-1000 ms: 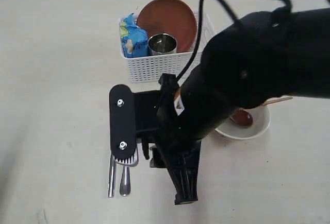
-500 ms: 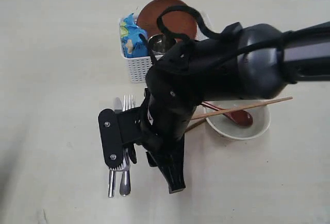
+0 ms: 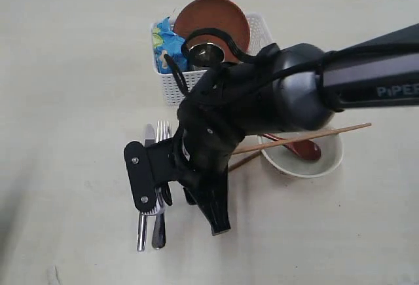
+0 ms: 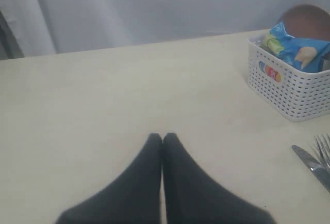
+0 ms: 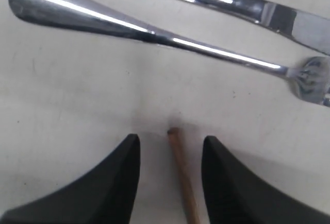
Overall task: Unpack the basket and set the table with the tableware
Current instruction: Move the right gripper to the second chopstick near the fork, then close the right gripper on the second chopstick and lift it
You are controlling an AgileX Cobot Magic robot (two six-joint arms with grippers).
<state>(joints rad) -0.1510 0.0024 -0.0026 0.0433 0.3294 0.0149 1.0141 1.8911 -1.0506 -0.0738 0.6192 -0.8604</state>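
The large pale cream tabletop (image 3: 65, 69) is partly set, and I judge the task about half done. The white perforated plastic basket (image 3: 171, 90) stands at the far side of the table and is not yet unpacked. The reddish-brown round plate (image 3: 213, 16) leans inside it, and the small steel cup (image 3: 204, 54) and a blue snack bag (image 3: 167, 46) are in there with it.

The white bowl (image 3: 327, 160) is already out on the table, on the right. The wooden chopsticks (image 3: 340, 130) lie across its rim and the dark red spoon (image 3: 308, 149) rests inside it. The steel knife (image 3: 141, 232) and the steel fork (image 3: 158, 232) lie side by side on the table in front of the basket. The plate and the cup are left to take out, and probably the chopsticks must be laid down properly.

The right gripper (image 5: 170, 140) is low over the table beside the fork, with its jaws apart. The end of one chopstick (image 5: 183, 183) lies between them with a gap on each side, so it is not clamped. The left gripper (image 4: 162, 142) hangs over bare table with its fingers pressed together, holding nothing.
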